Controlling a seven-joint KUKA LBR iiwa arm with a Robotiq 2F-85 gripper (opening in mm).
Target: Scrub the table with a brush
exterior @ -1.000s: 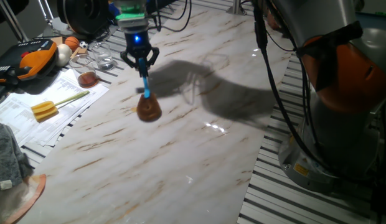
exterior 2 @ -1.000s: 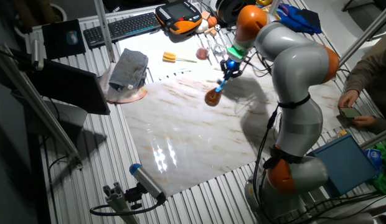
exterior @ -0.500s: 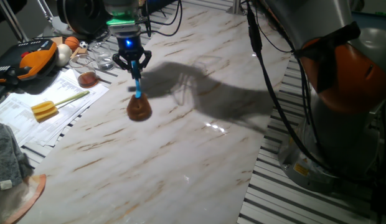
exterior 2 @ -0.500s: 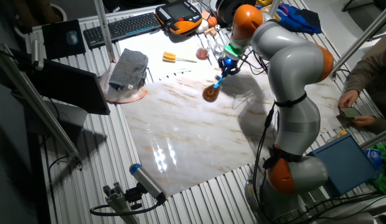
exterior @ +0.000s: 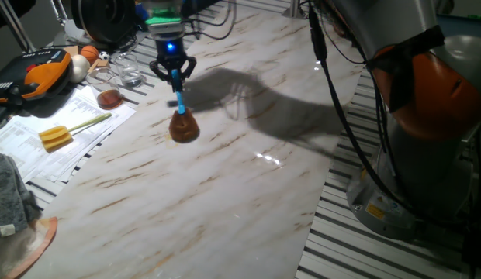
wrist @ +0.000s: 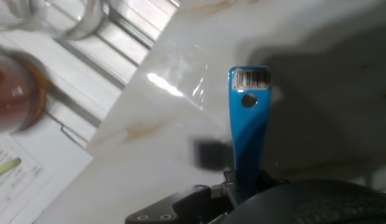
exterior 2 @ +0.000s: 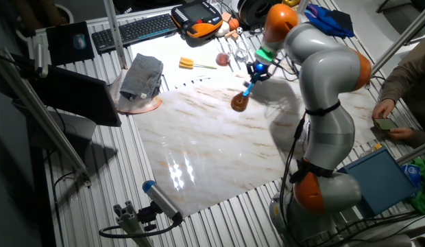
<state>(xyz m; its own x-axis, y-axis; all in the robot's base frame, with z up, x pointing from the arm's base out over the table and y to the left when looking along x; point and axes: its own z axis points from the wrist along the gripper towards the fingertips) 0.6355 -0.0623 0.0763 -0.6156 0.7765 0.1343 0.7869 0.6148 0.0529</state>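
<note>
A: Where is the brush point(exterior: 183, 122) sitting right now?

B: Its brown bristle head is pressing on the marble desk point(exterior: 225, 186), near the far end of the slab, with the blue handle tilting up into the gripper point(exterior: 174, 72).

A: So the gripper is clenching it?

B: Yes, both fingers are clamping the upper part of the handle. In the hand view the blue handle point(wrist: 246, 130) is running out from between the black fingers, its barcode label showing at the tip.

A: What is lying beside the slab?

B: A yellow-headed tool point(exterior: 66, 132) is resting on papers point(exterior: 39, 143), well apart from the brush. A grey cloth point(exterior 2: 141, 75) is lying on an orange plate point(exterior 2: 140, 104) at the slab's corner, and a keyboard point(exterior 2: 134, 30) is sitting beyond it
</note>
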